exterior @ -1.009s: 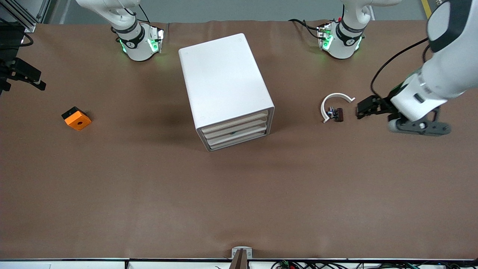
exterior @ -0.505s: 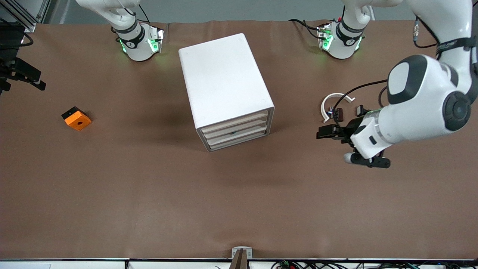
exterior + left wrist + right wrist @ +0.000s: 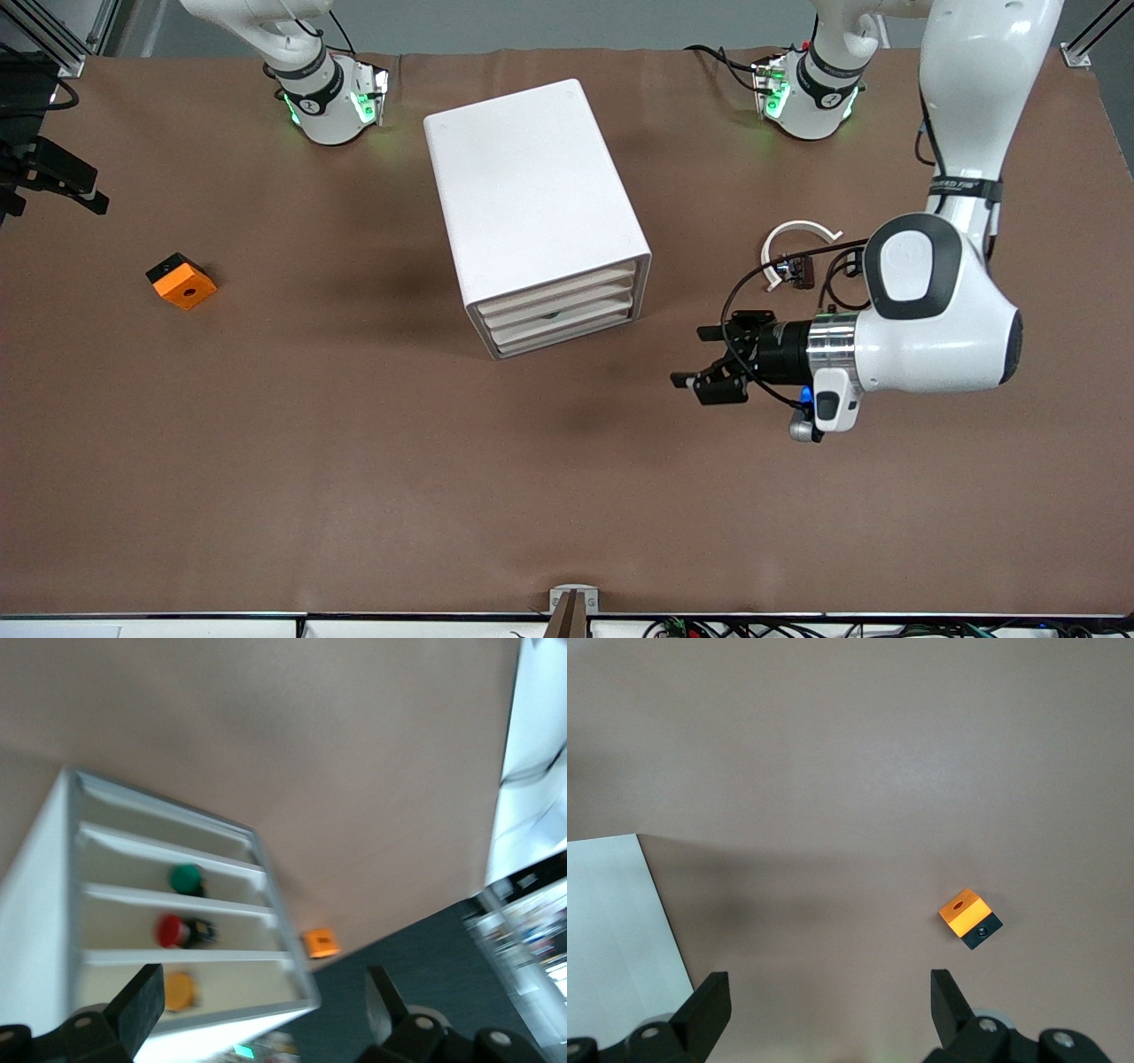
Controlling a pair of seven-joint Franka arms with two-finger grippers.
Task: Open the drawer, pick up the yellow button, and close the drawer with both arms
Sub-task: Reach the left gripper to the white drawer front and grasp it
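Observation:
The white cabinet (image 3: 532, 195) stands mid-table with its four drawers facing the front camera. The top drawer (image 3: 558, 285) is shut, level with the three below. In the left wrist view the orange-capped button (image 3: 179, 990) lies in the top drawer (image 3: 248, 988). My left gripper (image 3: 693, 357) is open and empty, well above the table, off the cabinet's front corner toward the left arm's end, pointing at the drawers. In its wrist view (image 3: 263, 1001) the fingers frame the cabinet. My right gripper (image 3: 830, 1001) is open and empty, high over the table, at the left edge of the front view.
An orange square block (image 3: 181, 281) lies toward the right arm's end, also in the right wrist view (image 3: 970, 917). A white curved piece (image 3: 780, 244) with a small dark part (image 3: 802, 270) lies by the left arm. A green button (image 3: 186, 878) and a red button (image 3: 173, 930) lie in the lower drawers.
My left arm has swung from the left arm's end of the table toward the cabinet's front, and the open gripper now points at the drawers. Cabinet and block have not moved.

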